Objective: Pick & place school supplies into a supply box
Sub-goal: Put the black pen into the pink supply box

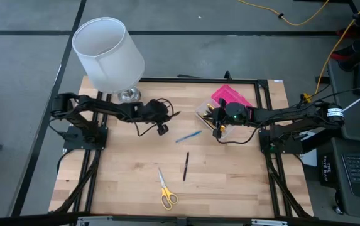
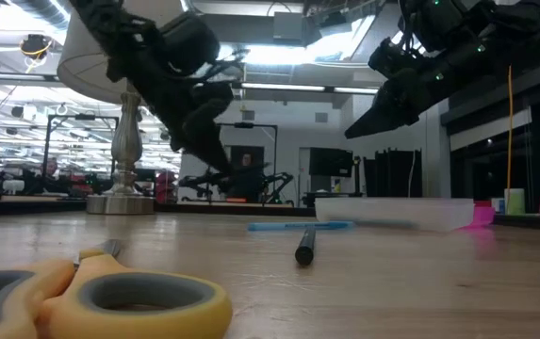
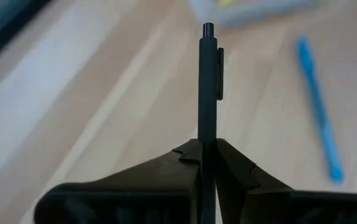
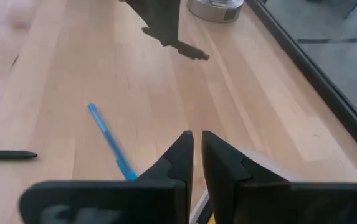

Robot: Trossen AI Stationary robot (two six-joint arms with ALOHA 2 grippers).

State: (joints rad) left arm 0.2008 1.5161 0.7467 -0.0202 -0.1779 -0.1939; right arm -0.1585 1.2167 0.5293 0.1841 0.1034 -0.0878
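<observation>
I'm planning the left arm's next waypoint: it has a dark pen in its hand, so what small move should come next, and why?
Probably carry it across toward the supply box. The left hand is shut on the dark pen, raised off the table, and the box lies farther right, under the right hand.

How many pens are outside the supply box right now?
3: a blue pen mid-table, a black pen nearer the scissors, and a dark pen held in the left gripper. Others may be hidden.
</observation>
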